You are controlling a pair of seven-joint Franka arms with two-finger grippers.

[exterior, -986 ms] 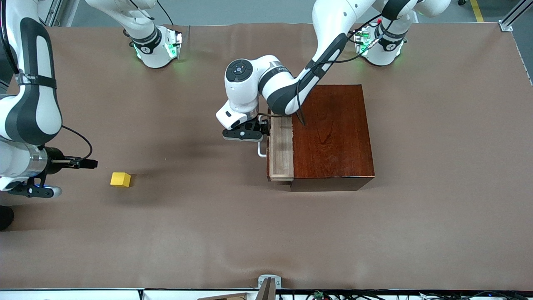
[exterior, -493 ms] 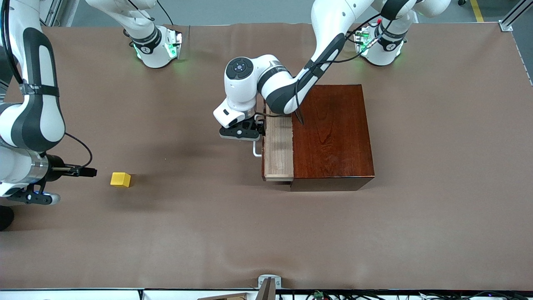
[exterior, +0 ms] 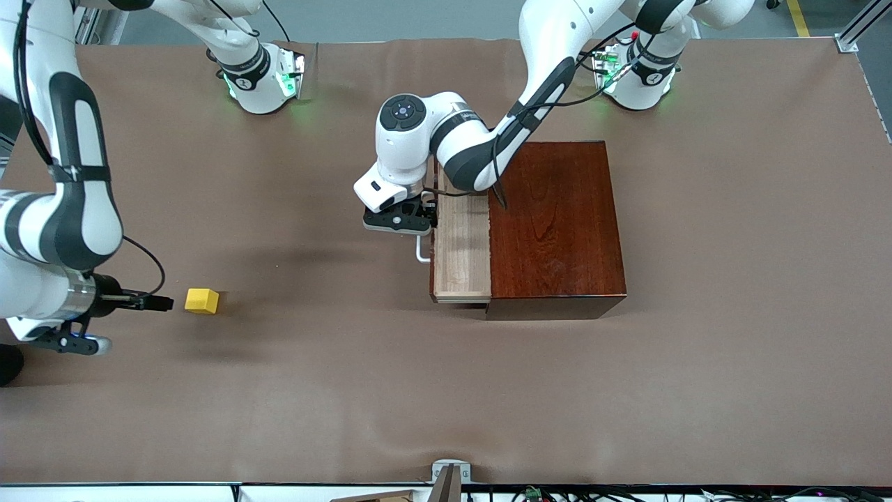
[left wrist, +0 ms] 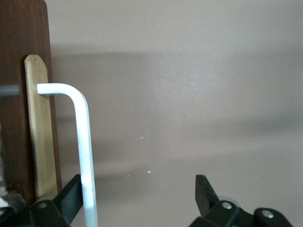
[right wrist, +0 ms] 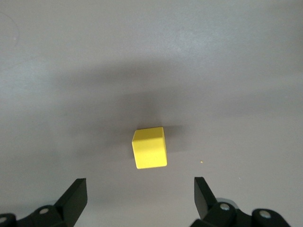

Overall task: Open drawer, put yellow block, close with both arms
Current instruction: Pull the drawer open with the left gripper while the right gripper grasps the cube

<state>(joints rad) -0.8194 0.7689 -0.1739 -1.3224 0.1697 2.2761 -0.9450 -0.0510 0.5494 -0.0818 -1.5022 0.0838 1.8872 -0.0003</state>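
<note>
Front view, supplemented by both wrist views. The drawer (exterior: 460,252) stands partly pulled out of the wooden box (exterior: 554,226), toward 9 o'clock. The left gripper (exterior: 417,222) is at the white loop handle (exterior: 421,249); in the left wrist view its fingers (left wrist: 68,198) are spread, with the handle bar just inside one finger and nothing clenched. The yellow block (exterior: 202,300) rests on the brown table (exterior: 313,376), at 9 o'clock from the box and well apart from it. The right gripper (right wrist: 140,198) hovers, released, beside the block (right wrist: 150,147), toward the right arm's end of the table.
</note>
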